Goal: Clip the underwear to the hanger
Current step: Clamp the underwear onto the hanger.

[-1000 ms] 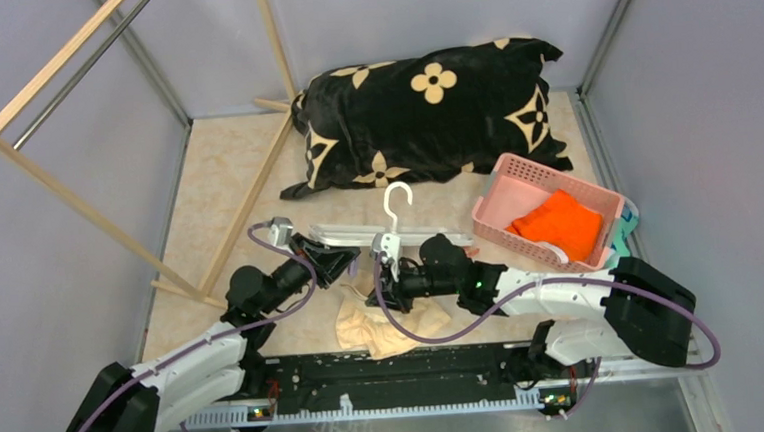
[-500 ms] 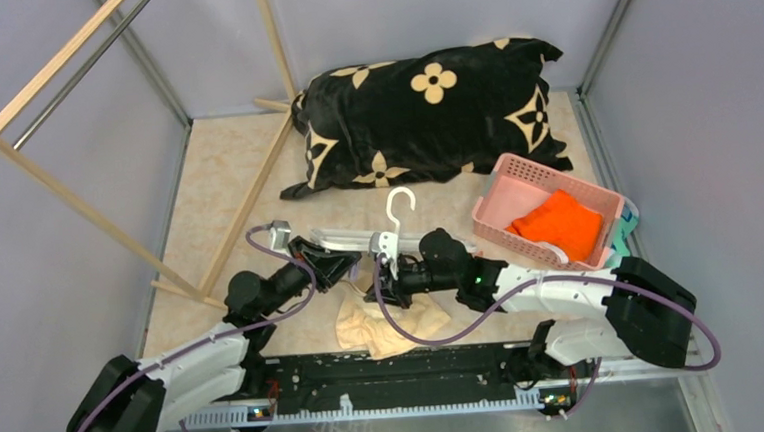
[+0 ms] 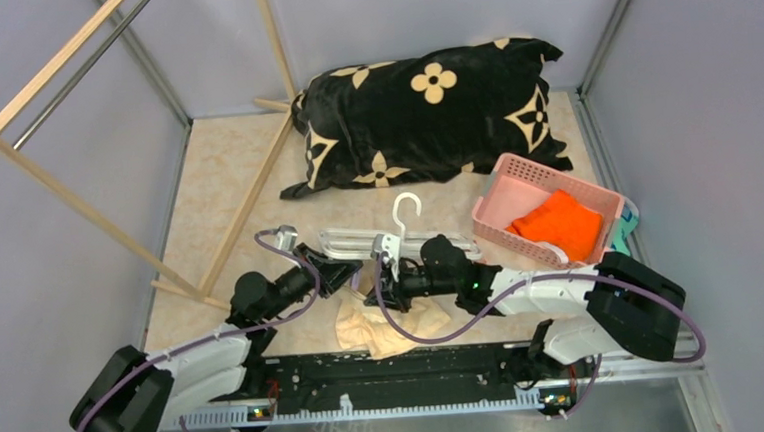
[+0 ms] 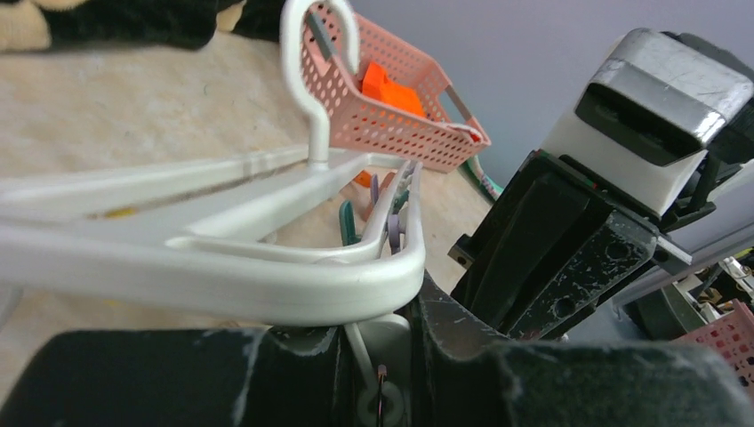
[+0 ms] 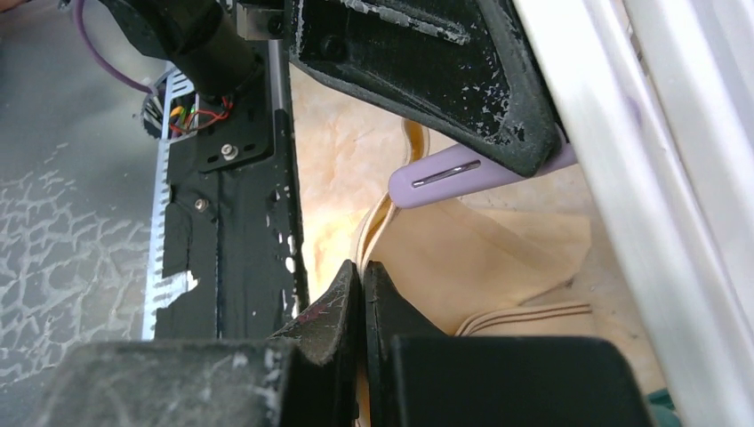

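Note:
The white hanger (image 3: 360, 243) is held up in front of the arms, its hook (image 3: 404, 207) pointing away. My left gripper (image 3: 344, 273) is shut on a clip at the frame's left end. In the left wrist view the white frame (image 4: 222, 276) crosses my left gripper (image 4: 378, 334), and a white clip stem sits pinched between the fingers. The beige underwear (image 3: 390, 326) lies crumpled under the hanger. My right gripper (image 3: 382, 288) is shut on its edge, and in the right wrist view the fabric (image 5: 471, 258) rises out of my right gripper (image 5: 363, 285). A purple clip (image 5: 445, 178) sticks out just above.
A pink basket (image 3: 598, 203) holding an orange cloth (image 3: 559, 223) stands at the right. A black flowered pillow (image 3: 432, 113) lies at the back. A wooden rack (image 3: 77, 205) leans at the left. The black base rail (image 3: 397, 370) runs along the near edge.
The hanger and my left gripper have shifted slightly toward the near edge. Both grips stay as they were.

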